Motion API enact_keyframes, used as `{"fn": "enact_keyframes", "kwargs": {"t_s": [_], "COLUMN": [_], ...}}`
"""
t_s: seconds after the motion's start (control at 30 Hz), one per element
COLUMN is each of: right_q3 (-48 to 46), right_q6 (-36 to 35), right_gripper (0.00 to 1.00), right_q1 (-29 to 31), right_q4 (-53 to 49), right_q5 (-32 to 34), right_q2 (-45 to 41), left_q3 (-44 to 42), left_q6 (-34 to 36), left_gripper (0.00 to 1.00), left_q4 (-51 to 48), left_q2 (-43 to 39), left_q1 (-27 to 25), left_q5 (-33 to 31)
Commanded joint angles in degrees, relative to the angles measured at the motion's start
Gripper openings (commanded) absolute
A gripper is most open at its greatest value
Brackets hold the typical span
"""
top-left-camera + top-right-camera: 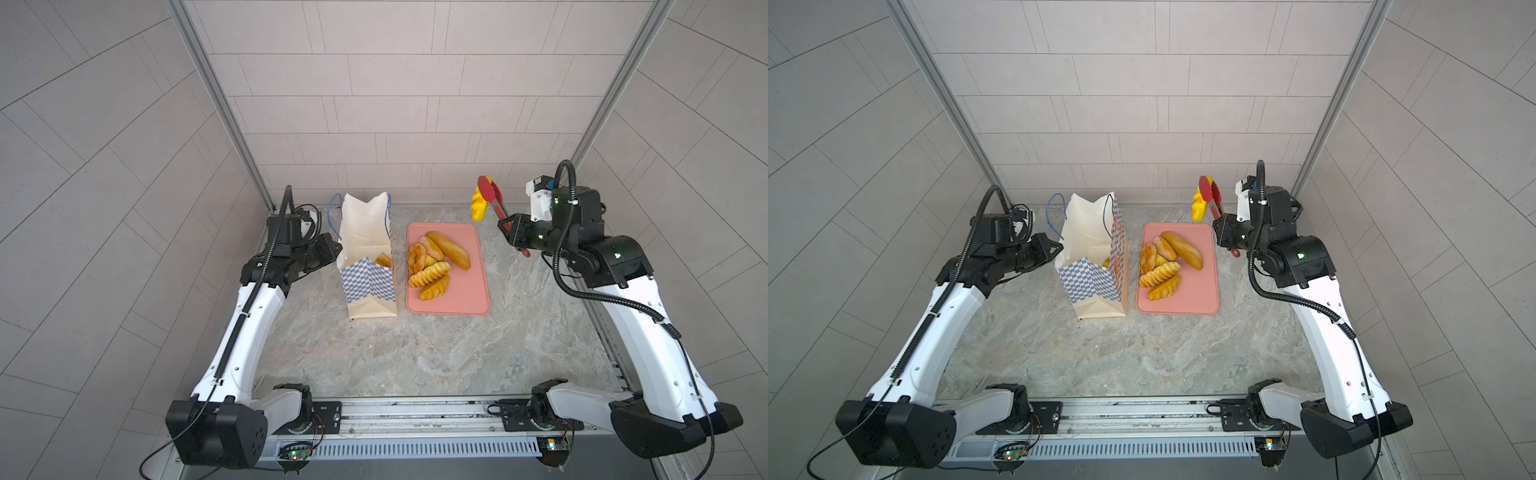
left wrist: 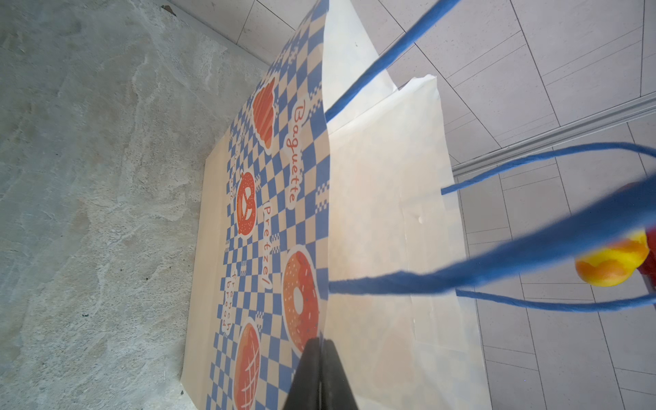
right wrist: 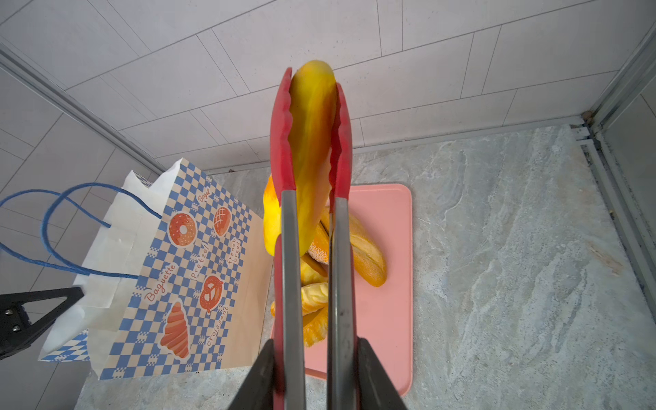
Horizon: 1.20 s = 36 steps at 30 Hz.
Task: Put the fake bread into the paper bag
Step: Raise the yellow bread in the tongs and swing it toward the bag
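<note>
- The paper bag point(image 1: 368, 266) is stood upright just left of the pink tray point(image 1: 469, 299), and its mouth is held open. Its left wall is pinched by the closed left gripper point(image 2: 320, 346).
- One golden piece point(image 1: 383, 260) is seen inside the bag, so a start is judged to have been made.
- The red tongs point(image 1: 492, 199) are clamped in the right gripper point(image 3: 314, 355), and a yellow pastry point(image 1: 478, 205) is squeezed between their heads.
- This pastry is held raised beyond the tray's far right corner, well right of the bag mouth; its transfer and release are still to be done.
- Its long axis is set close to upright: the gripped end is uppermost and the free end hangs down.
- Several pieces are left heaped on the tray. Among them, the long loaf point(image 1: 449, 249) is laid diagonally, from far left to near right.
</note>
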Motion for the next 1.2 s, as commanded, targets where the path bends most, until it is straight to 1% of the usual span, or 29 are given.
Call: {"fn": "enact_keyframes", "kwargs": {"t_s": [0.0, 0.5, 0.8, 1.17], "right_q3": [2.3, 2.6, 2.0, 1.7], "right_q6": [-0.2, 2.7, 6.1, 8.9], "right_gripper": [0.34, 0.35, 0.36, 0.36], "right_q1": [-0.2, -0.2, 0.1, 3.5], "right_q4": [2.9, 10.9, 16.3, 21.9], "right_q5": [-1.3, -9.9, -15.3, -18.5], "right_q2": [-0.4, -1.0, -0.2, 0.8], "left_q3": [-0.1, -0.2, 0.0, -0.2], "left_q6": [-0.1, -0.5, -0.7, -0.8], "left_gripper": [0.08, 0.08, 0.08, 0.08], "left_q4": [1.4, 1.6, 1.7, 1.7], "left_q2": [-0.5, -0.5, -0.5, -0.6], "left_q1": [-0.4, -0.3, -0.3, -0.3], "left_q5": [0.6, 0.7, 0.7, 0.9]}}
